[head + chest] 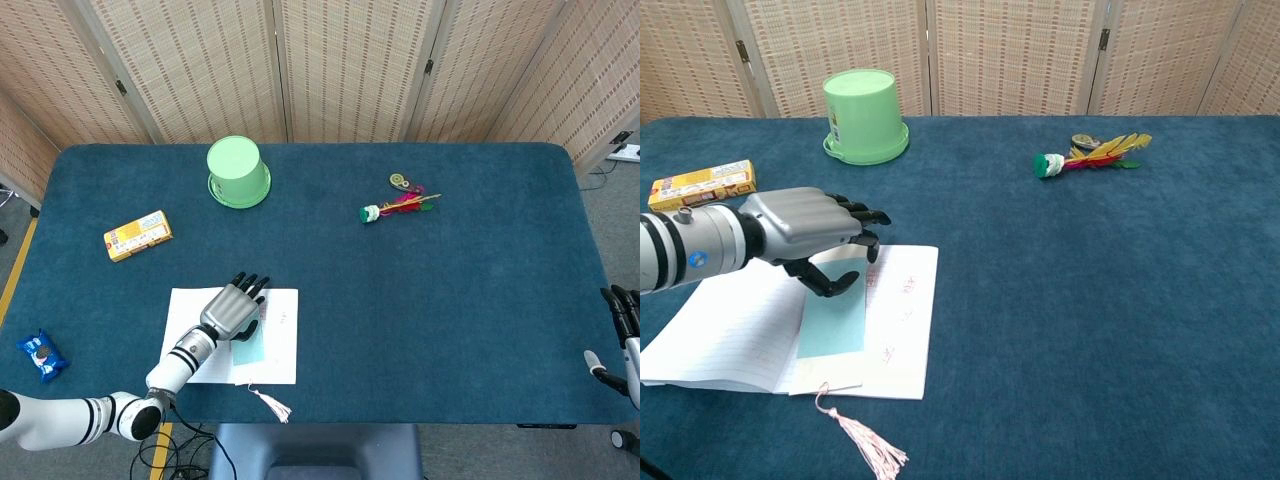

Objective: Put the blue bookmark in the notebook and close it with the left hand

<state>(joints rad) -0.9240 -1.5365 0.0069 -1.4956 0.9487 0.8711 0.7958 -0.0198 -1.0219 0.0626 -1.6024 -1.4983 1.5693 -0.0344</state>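
From my remote seat, the nearest thing is the pink tassel [865,446] at the bench [1090,300] edge, hanging from the blue bookmark [834,322]. The bookmark lies flat on the open notebook [740,335], near its middle fold. My left hand [805,235] is above the top part of the bookmark, fingers stretched forward and a little apart, thumb curled under; it holds nothing that I can see. At 3 o'clock, at the bench edge in the head view, the right hand [622,320] shows only partly and I cannot tell its state. Farther, at 10 o'clock, is a yellow box [702,185]. At 11 o'clock stands an upside-down green bucket [864,114], and at 1 o'clock lies a feather shuttlecock [1090,155].
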